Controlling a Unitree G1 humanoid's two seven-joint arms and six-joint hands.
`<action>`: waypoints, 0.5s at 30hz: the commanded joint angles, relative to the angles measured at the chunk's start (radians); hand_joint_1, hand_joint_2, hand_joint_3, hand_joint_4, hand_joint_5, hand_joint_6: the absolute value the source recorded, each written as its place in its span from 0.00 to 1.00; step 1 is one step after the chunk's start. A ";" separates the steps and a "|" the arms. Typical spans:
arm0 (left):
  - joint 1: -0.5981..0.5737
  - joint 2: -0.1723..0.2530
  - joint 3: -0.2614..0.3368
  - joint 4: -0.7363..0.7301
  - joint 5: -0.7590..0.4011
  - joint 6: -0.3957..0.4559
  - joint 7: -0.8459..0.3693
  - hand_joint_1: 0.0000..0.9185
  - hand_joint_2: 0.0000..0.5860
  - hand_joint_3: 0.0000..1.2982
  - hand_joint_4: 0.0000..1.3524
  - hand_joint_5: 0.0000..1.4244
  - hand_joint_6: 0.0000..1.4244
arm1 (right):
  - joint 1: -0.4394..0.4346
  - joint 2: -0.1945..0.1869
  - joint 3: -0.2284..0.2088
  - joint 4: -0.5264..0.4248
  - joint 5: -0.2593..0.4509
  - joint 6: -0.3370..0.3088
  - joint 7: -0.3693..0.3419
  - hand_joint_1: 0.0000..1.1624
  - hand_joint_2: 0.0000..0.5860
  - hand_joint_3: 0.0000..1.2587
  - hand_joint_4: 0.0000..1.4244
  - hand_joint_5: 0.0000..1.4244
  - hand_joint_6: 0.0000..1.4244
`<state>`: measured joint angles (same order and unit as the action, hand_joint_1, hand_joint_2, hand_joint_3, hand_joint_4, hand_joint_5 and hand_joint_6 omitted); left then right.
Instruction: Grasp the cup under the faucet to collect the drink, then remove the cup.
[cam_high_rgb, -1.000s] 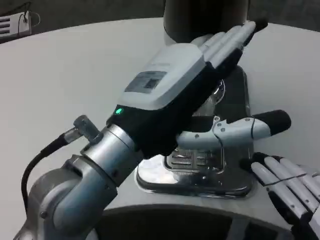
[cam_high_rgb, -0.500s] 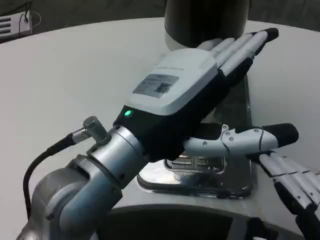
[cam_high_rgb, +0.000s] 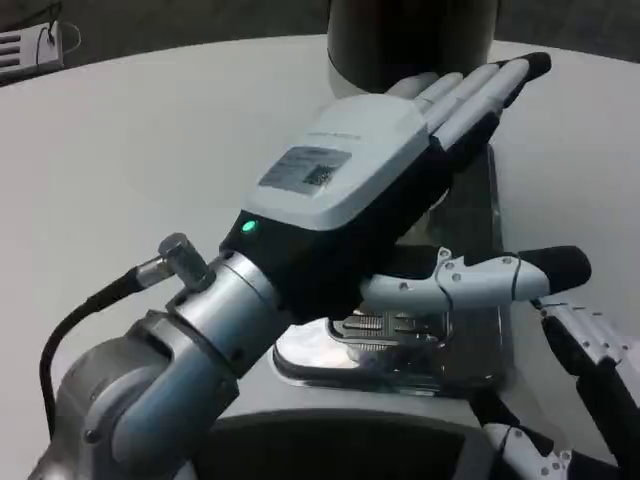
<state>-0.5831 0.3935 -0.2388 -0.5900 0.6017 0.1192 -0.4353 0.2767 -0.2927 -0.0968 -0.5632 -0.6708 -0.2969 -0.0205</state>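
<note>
My left hand (cam_high_rgb: 370, 190) reaches across the middle of the head view, its fingers (cam_high_rgb: 480, 90) stretched straight toward the dark dispenser body (cam_high_rgb: 410, 40). Its thumb (cam_high_rgb: 490, 278) juts out to the right, and nothing shows in its grasp. The hand hovers over the chrome drip tray (cam_high_rgb: 400, 355) and covers the spot under the faucet, so whatever stands there is hidden. My right hand (cam_high_rgb: 590, 365) sits at the lower right edge beside the tray, fingers apart and holding nothing.
The round white table (cam_high_rgb: 150, 130) spreads to the left and behind. A small white object with a cable (cam_high_rgb: 30, 45) lies at the far left corner. The table's front edge curves just below the tray.
My left hand has barely moved. My right hand has turned and shifted slightly right, its thumb coming into view.
</note>
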 joint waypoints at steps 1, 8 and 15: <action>0.031 0.011 -0.001 -0.016 0.006 -0.018 -0.015 0.00 0.21 0.00 0.00 0.03 0.00 | -0.025 0.007 0.017 0.024 0.008 0.027 0.006 0.30 0.59 0.05 0.06 0.09 0.17; 0.033 0.009 0.005 -0.020 0.012 -0.015 -0.014 0.00 0.21 0.00 0.00 0.03 0.00 | -0.086 0.005 0.036 0.075 0.000 0.054 -0.001 0.30 0.57 0.04 0.05 0.09 0.16; 0.089 -0.022 0.060 -0.045 0.019 -0.078 0.115 0.00 0.28 0.00 0.00 0.03 0.00 | -0.132 -0.009 0.036 0.115 0.008 0.062 -0.002 0.30 0.57 0.04 0.05 0.09 0.16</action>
<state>-0.5340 0.3870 -0.2032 -0.6080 0.6047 0.0934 -0.3885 0.1538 -0.2924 -0.0642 -0.4645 -0.6731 -0.2380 -0.0193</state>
